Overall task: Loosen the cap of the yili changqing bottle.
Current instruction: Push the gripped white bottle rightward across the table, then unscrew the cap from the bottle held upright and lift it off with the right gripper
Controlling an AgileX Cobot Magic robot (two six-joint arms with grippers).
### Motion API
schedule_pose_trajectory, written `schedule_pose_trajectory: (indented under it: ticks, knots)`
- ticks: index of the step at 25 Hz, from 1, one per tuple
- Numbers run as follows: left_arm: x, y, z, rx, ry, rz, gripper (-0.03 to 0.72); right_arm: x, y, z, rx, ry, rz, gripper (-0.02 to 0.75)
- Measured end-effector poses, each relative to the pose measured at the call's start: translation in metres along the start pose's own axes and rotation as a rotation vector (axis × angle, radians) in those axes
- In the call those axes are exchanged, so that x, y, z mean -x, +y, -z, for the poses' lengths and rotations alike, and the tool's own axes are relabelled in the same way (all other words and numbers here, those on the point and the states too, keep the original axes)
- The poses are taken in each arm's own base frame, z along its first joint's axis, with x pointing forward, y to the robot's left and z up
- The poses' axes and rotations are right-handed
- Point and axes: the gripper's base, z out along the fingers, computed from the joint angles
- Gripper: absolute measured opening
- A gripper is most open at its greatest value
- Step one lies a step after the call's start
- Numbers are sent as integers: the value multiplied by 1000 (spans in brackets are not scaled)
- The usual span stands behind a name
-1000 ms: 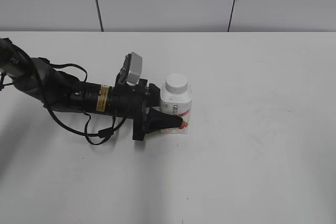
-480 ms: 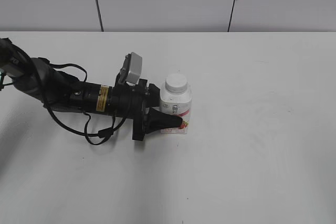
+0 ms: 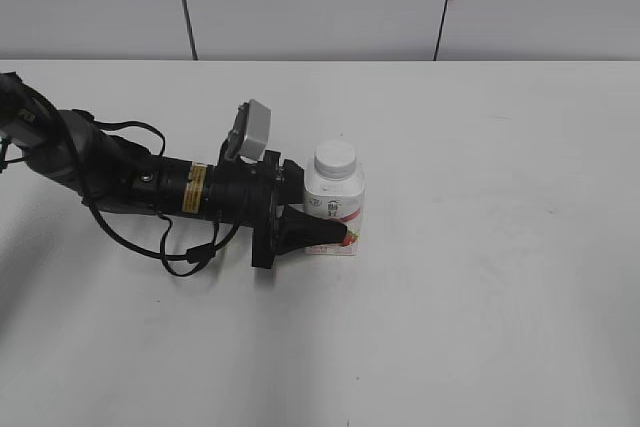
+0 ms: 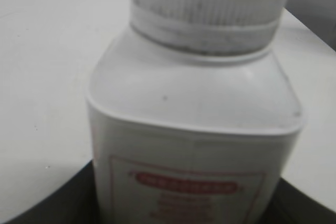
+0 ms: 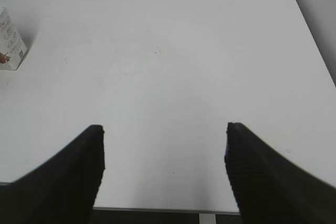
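Note:
The yili changqing bottle (image 3: 335, 202) stands upright on the white table, white with a pink-red label. Its ribbed white cap (image 3: 335, 158) sits on the neck. My left gripper (image 3: 333, 226) lies low along the table and is shut on the bottle's lower body; the near finger crosses the label and the far one is hidden behind the bottle. In the left wrist view the bottle (image 4: 194, 129) and cap (image 4: 207, 3) fill the frame, with black fingers (image 4: 42, 203) at both lower corners. My right gripper (image 5: 165, 145) is open and empty, far from the bottle (image 5: 9, 43).
The left arm and its looping cables (image 3: 150, 192) lie across the table's left side. A grey panelled wall (image 3: 320, 2) runs behind the table. The table's near edge (image 5: 157, 209) shows below the right gripper.

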Motion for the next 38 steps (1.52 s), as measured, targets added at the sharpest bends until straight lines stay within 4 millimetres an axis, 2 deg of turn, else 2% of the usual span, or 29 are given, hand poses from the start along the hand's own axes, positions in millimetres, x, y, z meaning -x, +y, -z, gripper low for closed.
schedule_pose_trajectory:
  ticks: [9,14,21,24,30,35,38]
  knots:
    - [0,0,0,-1,-1,0,412,0,-1,0,-9,2,1,565]
    - [0,0,0,-1,-1,1,412,2,-1,0,-11,-14,-68,565]
    - [0,0,0,-1,-1,2,412,16,-1,-19,45,93,-122,565]
    - [0,0,0,0,-1,3,411,27,-4,-27,48,115,-129,552]
    - [0,0,0,0,-1,3,411,64,-12,-46,62,224,-142,459]
    - [0,0,0,0,-2,3,411,99,-17,-61,93,288,-163,449]
    - [0,0,0,0,-2,3,411,115,-20,-76,113,373,-175,449]
